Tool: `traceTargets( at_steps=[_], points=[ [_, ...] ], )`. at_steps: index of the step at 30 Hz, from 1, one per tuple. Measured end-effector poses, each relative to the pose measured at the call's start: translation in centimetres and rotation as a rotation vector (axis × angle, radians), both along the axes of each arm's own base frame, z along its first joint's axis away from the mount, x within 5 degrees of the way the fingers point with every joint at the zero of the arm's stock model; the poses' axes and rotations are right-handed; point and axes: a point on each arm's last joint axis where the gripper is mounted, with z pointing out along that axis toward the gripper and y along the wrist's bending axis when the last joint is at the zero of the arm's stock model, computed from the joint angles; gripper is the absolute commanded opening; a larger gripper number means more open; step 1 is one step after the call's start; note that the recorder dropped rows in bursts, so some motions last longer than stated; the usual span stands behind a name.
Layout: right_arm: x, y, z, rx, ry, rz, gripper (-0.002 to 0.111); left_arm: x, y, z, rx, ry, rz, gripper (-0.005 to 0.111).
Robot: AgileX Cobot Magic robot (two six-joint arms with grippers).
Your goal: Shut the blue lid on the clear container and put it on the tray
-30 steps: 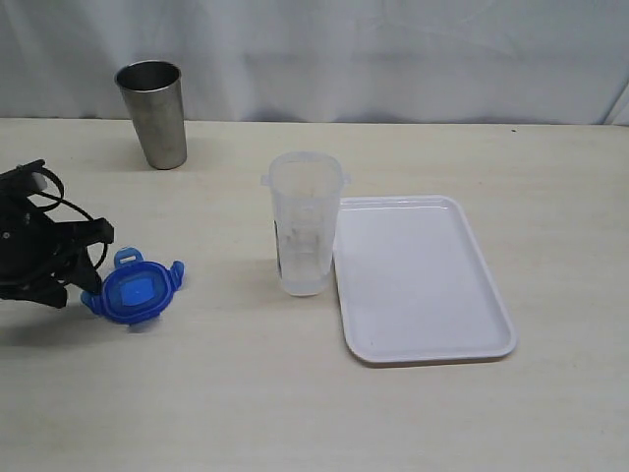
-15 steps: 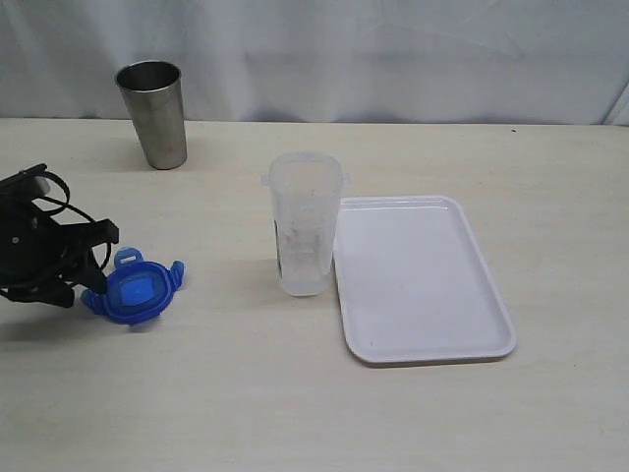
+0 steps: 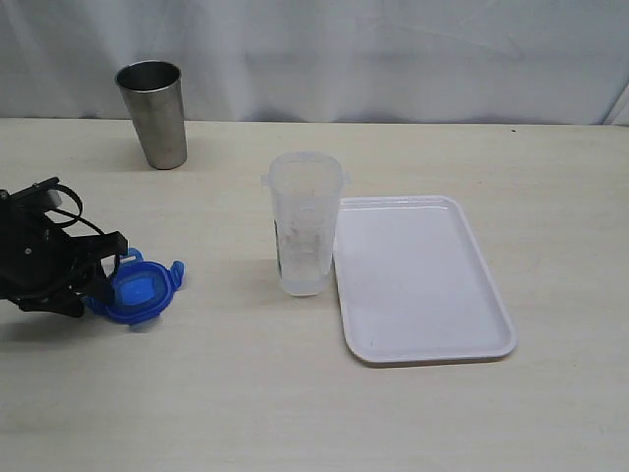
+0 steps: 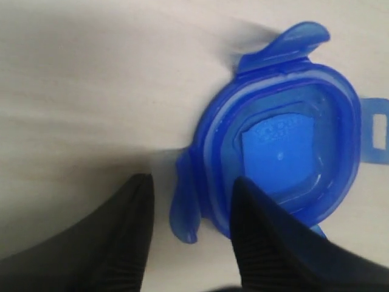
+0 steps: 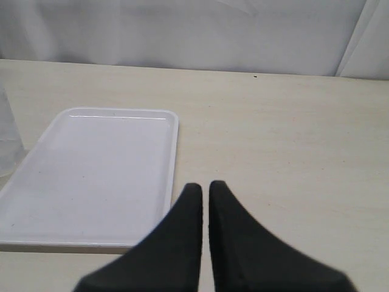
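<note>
Left tool point(image 4: 193, 178) is spread astride a flap of the blue lid point(image 3: 138, 292), which lies on the worktop point(image 3: 246, 393) at left of frame. The clear container point(image 3: 306, 224), at centre, is left uncovered just beside the tray point(image 3: 423, 280). The right tool point(image 5: 205, 188) is pressed together.

Left arm: black left arm with looped black cables point(image 3: 34, 258), low at the left edge of the exterior view, reaching rightward.
Left gripper: black two-finger left gripper point(image 3: 106, 269) point(image 4: 193, 179), angled down close to the surface, jaws parted with a clear gap.
Left fingers: ribbed black left fingers point(image 4: 130, 243), tapering to blunt tips.
Right gripper: black two-finger right gripper point(image 5: 204, 184), seen only from its wrist camera, pointing forward and down.
Right fingers: smooth black right fingers point(image 5: 234, 243), pressed nearly together, a thin slit between them.
</note>
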Motion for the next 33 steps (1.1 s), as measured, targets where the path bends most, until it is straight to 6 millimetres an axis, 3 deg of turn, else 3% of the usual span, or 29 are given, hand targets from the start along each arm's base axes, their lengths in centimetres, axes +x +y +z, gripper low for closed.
traceTargets(
  at_steps=[23,33],
  points=[
    [0.0,0.0,0.0,0.0,0.0,0.0,0.004,-0.08,0.29,-0.15,0.032,0.0,-0.038,0.036],
    [0.0,0.0,0.0,0.0,0.0,0.0,0.004,0.03,0.28,-0.19,0.031,-0.009,-0.028,0.0]
  ],
)
